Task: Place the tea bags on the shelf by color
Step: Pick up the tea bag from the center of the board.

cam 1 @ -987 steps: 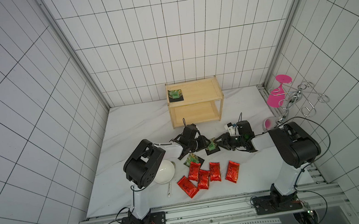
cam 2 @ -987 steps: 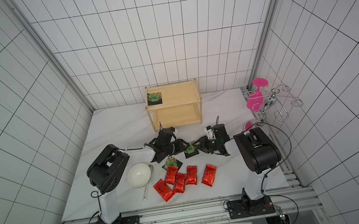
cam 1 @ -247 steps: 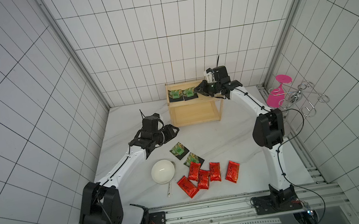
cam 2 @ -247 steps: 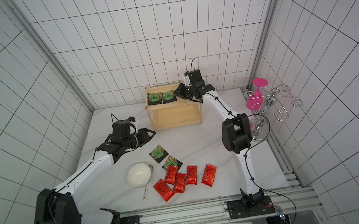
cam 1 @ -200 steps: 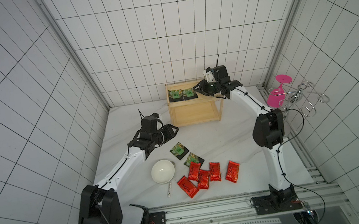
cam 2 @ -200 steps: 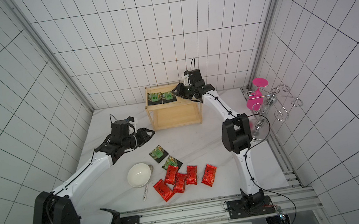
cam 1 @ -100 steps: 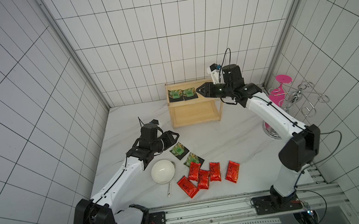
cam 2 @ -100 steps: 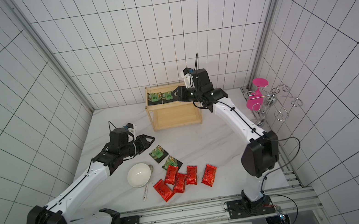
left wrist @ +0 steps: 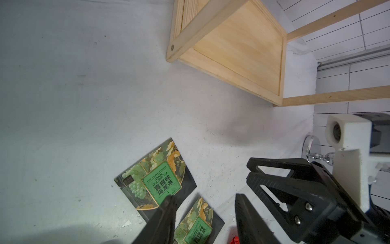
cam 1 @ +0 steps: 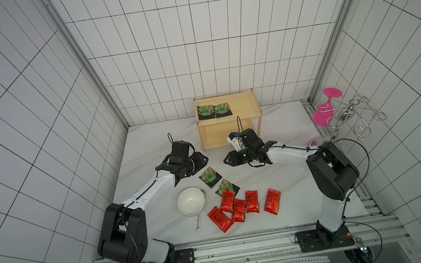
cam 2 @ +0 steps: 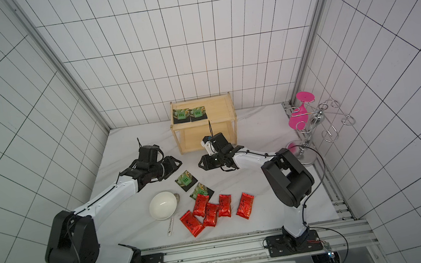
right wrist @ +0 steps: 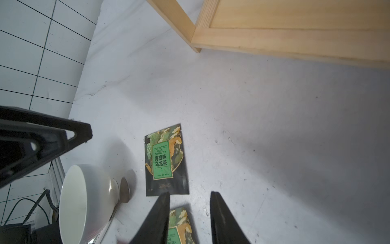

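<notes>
Marble tabletop (cam 1: 149, 147) — two black sachets (cam 1: 210, 177), five red pouches (cam 1: 251, 201); shelf (cam 1: 243, 106) seemingly holds two.

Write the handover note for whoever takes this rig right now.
Left pincer: open, empty, near the loose sachets.
Right pincer: open, empty, facing the same sachets.
Done: two black sachets lie on the shelf top tier.
Left: two black sachets and five red pouches on the table by the bowl.
</notes>
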